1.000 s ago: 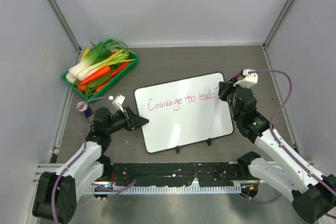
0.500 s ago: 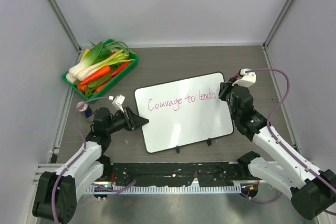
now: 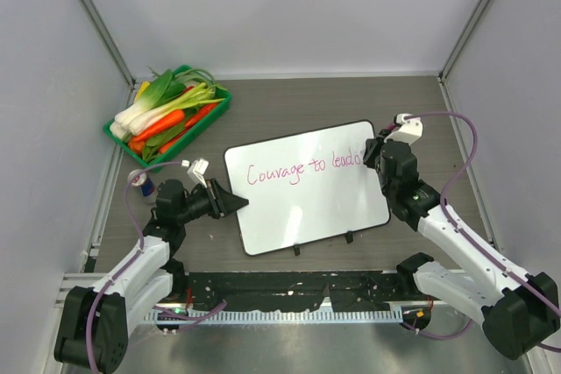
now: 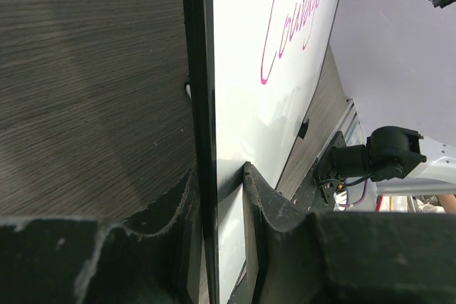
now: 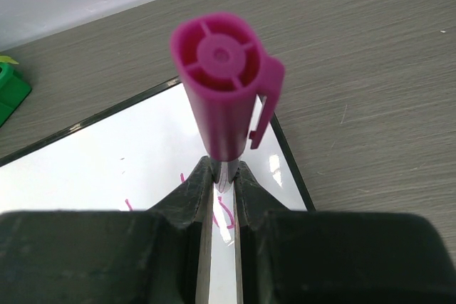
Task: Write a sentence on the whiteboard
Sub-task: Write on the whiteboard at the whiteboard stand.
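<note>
The whiteboard (image 3: 307, 203) stands at a slant at the table's middle, black-framed, with two black clips on its near edge. The sentence (image 3: 302, 168) in pink cursive reads about "Courage to leade" across its upper part. My left gripper (image 3: 230, 202) is shut on the board's left edge; the left wrist view shows the frame (image 4: 203, 105) between the jaws. My right gripper (image 3: 375, 151) is shut on a magenta marker (image 5: 222, 90), held upright over the board's top right corner (image 5: 281, 169) at the line's end. The marker's tip is hidden by the fingers.
A green tray (image 3: 215, 111) of toy vegetables stands at the back left. A small red and blue can (image 3: 145, 185) stands by the left arm. Grey walls close in the table on three sides. The arm bases sit along the near rail.
The right gripper with the marker has shifted slightly to the left and away over the board's top right corner. The left arm and the board have not moved.
</note>
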`<state>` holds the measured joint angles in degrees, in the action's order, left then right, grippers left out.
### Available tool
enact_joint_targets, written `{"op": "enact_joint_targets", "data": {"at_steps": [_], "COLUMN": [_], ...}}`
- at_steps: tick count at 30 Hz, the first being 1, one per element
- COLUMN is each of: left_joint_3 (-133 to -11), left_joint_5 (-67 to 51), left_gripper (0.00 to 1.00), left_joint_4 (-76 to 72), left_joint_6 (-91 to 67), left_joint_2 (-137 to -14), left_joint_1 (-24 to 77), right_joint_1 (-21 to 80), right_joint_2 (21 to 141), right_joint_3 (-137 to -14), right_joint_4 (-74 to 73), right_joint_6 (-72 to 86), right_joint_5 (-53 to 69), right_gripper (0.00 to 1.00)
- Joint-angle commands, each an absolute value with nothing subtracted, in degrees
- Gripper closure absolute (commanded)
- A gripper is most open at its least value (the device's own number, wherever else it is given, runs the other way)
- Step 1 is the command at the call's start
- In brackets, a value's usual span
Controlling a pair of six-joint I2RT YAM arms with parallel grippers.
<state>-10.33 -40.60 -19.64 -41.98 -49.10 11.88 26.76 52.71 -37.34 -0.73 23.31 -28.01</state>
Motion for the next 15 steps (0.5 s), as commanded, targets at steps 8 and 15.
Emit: {"op": "enact_joint_targets", "data": {"at_steps": [8, 15], "left_joint_3": [-10.4, -10.4], "left_joint_5": [-39.1, -39.1], "left_gripper": [1.0, 1.0], "left_joint_4": [-20.6, -20.5], "left_joint_6": [-39.7, -39.7], "left_joint_2": [-48.6, -48.4], "left_joint_1": [11.8, 11.8], "right_joint_1": [25.7, 25.3], "right_joint_2": [54.1, 54.5], "right_joint_3": [-37.0, -36.6], "right_joint_4": [2.5, 2.7], "right_joint_6": [24.1, 24.6], "right_joint_5": [-29.1, -27.5], "right_gripper": [0.99, 0.99]}}
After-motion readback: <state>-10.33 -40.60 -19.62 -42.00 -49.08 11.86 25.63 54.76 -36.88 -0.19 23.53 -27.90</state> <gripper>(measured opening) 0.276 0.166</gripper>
